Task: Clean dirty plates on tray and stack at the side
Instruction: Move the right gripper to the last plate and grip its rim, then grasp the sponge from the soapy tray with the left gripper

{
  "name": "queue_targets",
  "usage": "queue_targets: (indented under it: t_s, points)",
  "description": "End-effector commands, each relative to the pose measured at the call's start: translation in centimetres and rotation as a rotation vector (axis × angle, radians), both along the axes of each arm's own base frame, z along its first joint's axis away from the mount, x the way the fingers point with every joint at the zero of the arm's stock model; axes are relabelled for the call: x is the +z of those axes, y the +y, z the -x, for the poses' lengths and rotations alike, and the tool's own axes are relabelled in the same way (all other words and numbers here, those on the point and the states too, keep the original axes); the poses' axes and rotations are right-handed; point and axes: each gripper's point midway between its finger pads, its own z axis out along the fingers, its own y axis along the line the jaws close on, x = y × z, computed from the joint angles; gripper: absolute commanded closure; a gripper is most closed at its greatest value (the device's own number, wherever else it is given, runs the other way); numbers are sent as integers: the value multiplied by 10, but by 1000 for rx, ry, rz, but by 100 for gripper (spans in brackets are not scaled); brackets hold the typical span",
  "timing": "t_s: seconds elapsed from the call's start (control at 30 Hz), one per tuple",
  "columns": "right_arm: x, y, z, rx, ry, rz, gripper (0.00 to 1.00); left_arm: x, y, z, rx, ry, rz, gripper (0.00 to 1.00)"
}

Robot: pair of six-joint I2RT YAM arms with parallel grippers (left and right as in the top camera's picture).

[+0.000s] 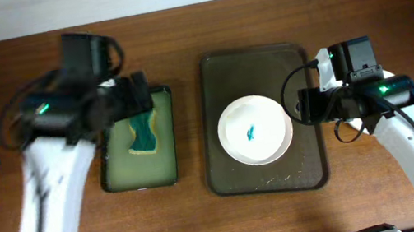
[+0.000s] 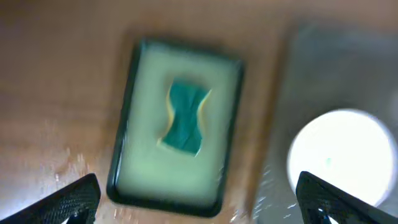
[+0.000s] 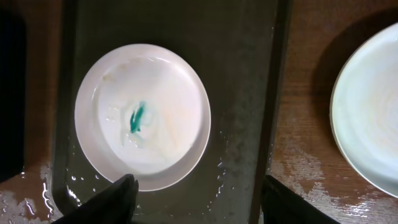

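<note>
1. Sitting centred on tray: teal-smeared white plate, wet; likely stiff, slippery, breakable, so best pinched at rim.
2. Left of tray: soft sponge in soapy dish.
3. Empty, either side of tray: left gripper spread wide, right gripper part open.

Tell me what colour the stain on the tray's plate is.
Teal green stain on the white plate; the right wrist view shows it best.
</note>
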Motion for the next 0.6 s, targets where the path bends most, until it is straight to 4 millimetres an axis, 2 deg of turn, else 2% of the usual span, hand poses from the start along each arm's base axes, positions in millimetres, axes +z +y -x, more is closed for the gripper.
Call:
queue_targets:
  t_s: [0.0,0.03,0.07,0.1,0.13,0.17,0.23,0.27,0.3,0.33,0.43,0.5,0.57]
  points:
    - [-4,-1,-2,11,13,21,36,-100,4,-8,-34,256,-114,12]
    - [-4,-1,-1,11,14,22,36,-121,5,-10,-31,307,-140,16]
    - [-4,-1,-2,11,14,22,36,-148,6,-18,-27,356,-169,25]
    - [-4,-1,-2,11,14,21,36,-164,12,-26,-14,365,-216,32]
    - [-4,-1,-2,11,14,21,36,-182,14,-33,-9,384,-244,31]
    - [-4,-1,-1,11,14,22,36,-208,9,-35,-17,434,-225,39]
    - [-4,-1,-1,11,15,21,36,-244,6,-32,-23,521,-200,50]
    - [-4,-1,-1,11,16,22,36,-265,7,-28,-22,573,-194,61]
    - [-4,-1,-1,11,18,22,36,-280,9,-23,-16,616,-177,83]
    - [-4,-1,-1,11,18,22,36,-283,10,-23,-11,626,-167,100]
    - [-4,-2,-2,-20,19,14,37,-274,12,-25,-3,631,-165,100]
    - [-10,-7,-5,-66,38,23,36,-247,12,-29,-39,651,-176,100]
    - [-28,-6,-10,-65,87,29,37,-217,9,-40,-44,625,-172,100]
